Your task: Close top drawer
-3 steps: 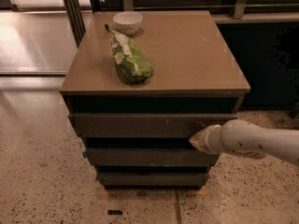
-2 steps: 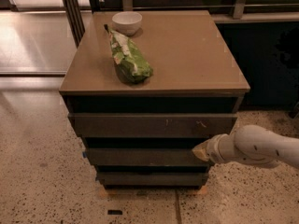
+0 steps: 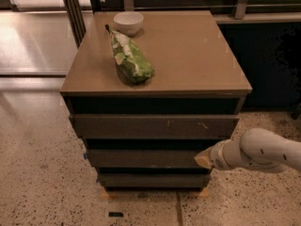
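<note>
The top drawer [image 3: 155, 126] is the widest dark grey-brown front, with small white scuffs at centre and right. It sits just below the cabinet top, with a dark gap above it. My gripper [image 3: 205, 160] comes in from the right on a white arm. Its tip is low at the right end of the middle drawer front, below the top drawer and clear of it.
A green and white snack bag [image 3: 130, 59] and a white bowl [image 3: 128, 22] rest on the brown cabinet top [image 3: 197, 55]. Two narrower drawer fronts [image 3: 146, 158] sit below. Metal posts stand at the back left. Speckled floor surrounds the cabinet.
My gripper has moved down and to the right, away from the top drawer front to the level of the middle drawer.
</note>
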Controlling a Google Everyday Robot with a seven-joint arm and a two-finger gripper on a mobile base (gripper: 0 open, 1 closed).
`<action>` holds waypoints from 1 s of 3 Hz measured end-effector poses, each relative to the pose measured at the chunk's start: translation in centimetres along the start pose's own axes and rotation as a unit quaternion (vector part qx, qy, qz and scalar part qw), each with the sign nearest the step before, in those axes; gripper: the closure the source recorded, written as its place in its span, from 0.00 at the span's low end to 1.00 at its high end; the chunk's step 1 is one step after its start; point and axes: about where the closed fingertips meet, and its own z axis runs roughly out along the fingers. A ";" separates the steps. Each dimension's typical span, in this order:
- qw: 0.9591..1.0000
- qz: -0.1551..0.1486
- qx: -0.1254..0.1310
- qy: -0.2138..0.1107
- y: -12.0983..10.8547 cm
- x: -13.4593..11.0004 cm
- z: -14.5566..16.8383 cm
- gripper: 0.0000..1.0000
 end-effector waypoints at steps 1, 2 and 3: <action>1.000 0.000 0.000 0.000 0.0 0.0 0.0 0.38; 1.000 0.000 0.000 0.000 0.0 0.0 0.0 0.14; 1.000 0.000 0.000 0.000 0.0 0.0 0.0 0.00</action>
